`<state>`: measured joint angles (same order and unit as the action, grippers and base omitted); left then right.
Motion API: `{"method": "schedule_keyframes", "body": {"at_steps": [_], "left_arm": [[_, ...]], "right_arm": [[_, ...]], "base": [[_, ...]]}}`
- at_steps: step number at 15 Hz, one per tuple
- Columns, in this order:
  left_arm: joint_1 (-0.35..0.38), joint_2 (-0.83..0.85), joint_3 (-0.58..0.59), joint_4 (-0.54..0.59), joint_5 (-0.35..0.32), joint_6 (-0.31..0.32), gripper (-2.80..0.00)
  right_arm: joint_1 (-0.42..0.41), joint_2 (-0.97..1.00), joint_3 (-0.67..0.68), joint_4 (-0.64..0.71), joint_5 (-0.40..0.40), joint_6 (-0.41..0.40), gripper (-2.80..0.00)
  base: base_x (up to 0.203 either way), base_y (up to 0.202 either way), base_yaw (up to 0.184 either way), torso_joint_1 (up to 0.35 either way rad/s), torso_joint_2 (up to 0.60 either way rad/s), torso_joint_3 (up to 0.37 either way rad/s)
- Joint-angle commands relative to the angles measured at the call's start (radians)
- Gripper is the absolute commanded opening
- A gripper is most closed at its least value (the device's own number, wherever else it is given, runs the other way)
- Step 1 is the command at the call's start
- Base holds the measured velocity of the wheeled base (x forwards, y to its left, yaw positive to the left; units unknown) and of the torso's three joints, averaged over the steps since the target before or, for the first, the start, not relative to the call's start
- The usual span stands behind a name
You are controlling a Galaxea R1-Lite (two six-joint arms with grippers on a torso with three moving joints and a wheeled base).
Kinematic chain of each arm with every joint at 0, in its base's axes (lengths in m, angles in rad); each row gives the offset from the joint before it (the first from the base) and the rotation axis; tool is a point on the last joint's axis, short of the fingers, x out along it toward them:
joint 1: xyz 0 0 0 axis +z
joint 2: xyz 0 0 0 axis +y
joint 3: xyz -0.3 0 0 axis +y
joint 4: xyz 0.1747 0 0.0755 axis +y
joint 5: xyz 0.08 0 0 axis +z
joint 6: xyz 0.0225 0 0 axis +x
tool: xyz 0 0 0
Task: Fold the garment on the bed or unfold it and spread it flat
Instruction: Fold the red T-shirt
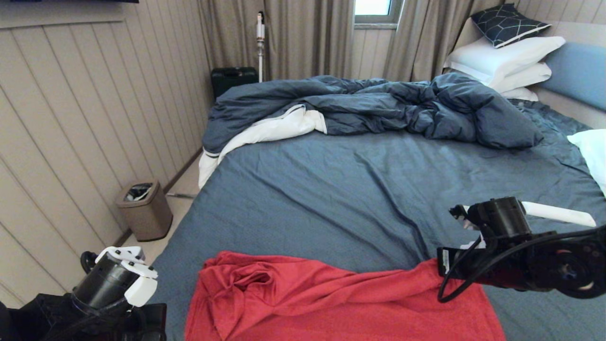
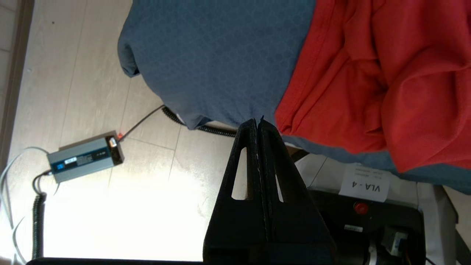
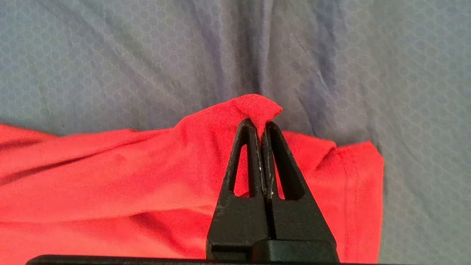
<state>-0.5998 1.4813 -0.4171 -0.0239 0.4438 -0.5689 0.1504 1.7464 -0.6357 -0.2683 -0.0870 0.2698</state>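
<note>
On the near edge of the bed, the red garment lies rumpled in soft jersey folds, wide smooth sheet beyond it. Off the bed's corner, the left gripper hangs pressed together, holding nothing, above pale floor. At the garment's hemmed edge, the right gripper pinches a raised peak of cloth.

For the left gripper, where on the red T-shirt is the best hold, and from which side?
The hemmed edge of the red T-shirt nearest the shut left gripper, approached from the bed's near left corner: it lies loose and bunched, easy to pinch. The right gripper already clamps a raised fold.
</note>
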Motion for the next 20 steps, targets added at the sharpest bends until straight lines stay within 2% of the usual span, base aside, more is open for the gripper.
{"method": "schedule_keyframes", "body": {"at_steps": [1, 5, 9, 20], "left_arm": [[0.0, 0.004, 0.009, -0.01, 0.003, -0.003, -2.8], [0.0, -0.001, 0.011, -0.01, 0.003, -0.003, -2.8], [0.0, 0.002, 0.009, -0.01, 0.003, -0.003, -2.8], [-0.002, 0.004, 0.012, -0.01, 0.001, -0.003, -2.8]], "right_arm": [[0.0, -0.054, 0.021, -0.002, -0.001, 0.001, -2.8], [0.002, -0.276, 0.236, -0.008, 0.005, -0.011, -2.8], [0.006, -0.377, 0.367, -0.065, 0.004, -0.026, -2.8], [-0.032, -0.45, 0.422, -0.065, 0.001, -0.083, -2.8]], "base": [[0.0, 0.0, 0.0, 0.0, 0.0, 0.0], [0.0, 0.0, 0.0, 0.0, 0.0, 0.0], [0.0, 0.0, 0.0, 0.0, 0.0, 0.0], [0.0, 0.0, 0.0, 0.0, 0.0, 0.0]]}}
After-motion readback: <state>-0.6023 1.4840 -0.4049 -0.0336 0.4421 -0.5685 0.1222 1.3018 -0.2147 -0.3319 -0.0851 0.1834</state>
